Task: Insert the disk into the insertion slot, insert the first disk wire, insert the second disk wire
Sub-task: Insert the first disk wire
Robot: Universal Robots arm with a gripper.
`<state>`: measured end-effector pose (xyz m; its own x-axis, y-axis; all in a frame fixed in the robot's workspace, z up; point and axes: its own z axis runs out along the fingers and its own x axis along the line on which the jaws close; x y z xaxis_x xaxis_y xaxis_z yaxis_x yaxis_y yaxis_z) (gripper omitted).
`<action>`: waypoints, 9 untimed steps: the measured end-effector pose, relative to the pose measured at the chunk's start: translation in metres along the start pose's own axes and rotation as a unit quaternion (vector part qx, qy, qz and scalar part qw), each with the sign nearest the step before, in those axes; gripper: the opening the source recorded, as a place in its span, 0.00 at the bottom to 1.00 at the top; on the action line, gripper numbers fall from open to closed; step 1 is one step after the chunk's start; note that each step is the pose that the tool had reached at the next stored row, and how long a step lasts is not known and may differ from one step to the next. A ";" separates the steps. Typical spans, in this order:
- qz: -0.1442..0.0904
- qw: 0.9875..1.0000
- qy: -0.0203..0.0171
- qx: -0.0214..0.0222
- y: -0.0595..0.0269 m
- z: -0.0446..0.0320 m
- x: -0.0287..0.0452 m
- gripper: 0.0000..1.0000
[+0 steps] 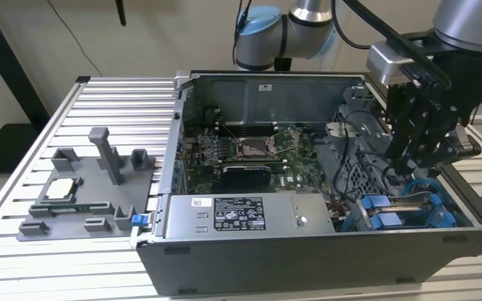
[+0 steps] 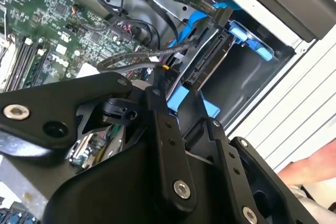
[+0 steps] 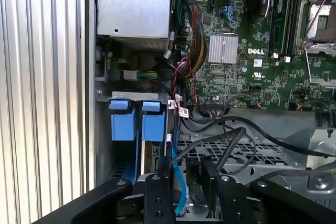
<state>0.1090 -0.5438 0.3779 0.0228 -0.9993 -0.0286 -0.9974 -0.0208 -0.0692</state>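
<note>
Closest in both wrist views, the gripper (image 3: 184, 177) (image 2: 181, 103) is hovering with its jaws standing apart, just above the disk (image 2: 207, 61). Across the exterior view, a grey fixture (image 1: 82, 188) is lying at left on the tabletop (image 1: 23, 263), the computer case (image 1: 308, 263) is sitting centre, and the disk is resting in the insertion slot (image 1: 446, 216) at lower right.

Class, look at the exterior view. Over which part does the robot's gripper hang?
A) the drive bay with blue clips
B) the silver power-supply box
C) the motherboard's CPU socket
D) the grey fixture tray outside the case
A: in the exterior view the gripper hangs inside the computer case at that view's right, just above the insertion slot with its bright blue clips.
</note>
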 end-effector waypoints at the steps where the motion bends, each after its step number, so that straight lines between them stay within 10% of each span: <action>1: 0.000 1.000 0.000 0.000 0.0000 -0.0008 0.0000 1.00; 5: 0.000 1.000 0.000 0.000 -0.0004 -0.0068 -0.0003 1.00; 9: 0.000 1.000 0.000 0.009 0.0014 -0.0051 -0.0004 1.00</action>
<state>0.1072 -0.5435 0.3828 0.0232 -0.9993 -0.0282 -0.9960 -0.0206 -0.0872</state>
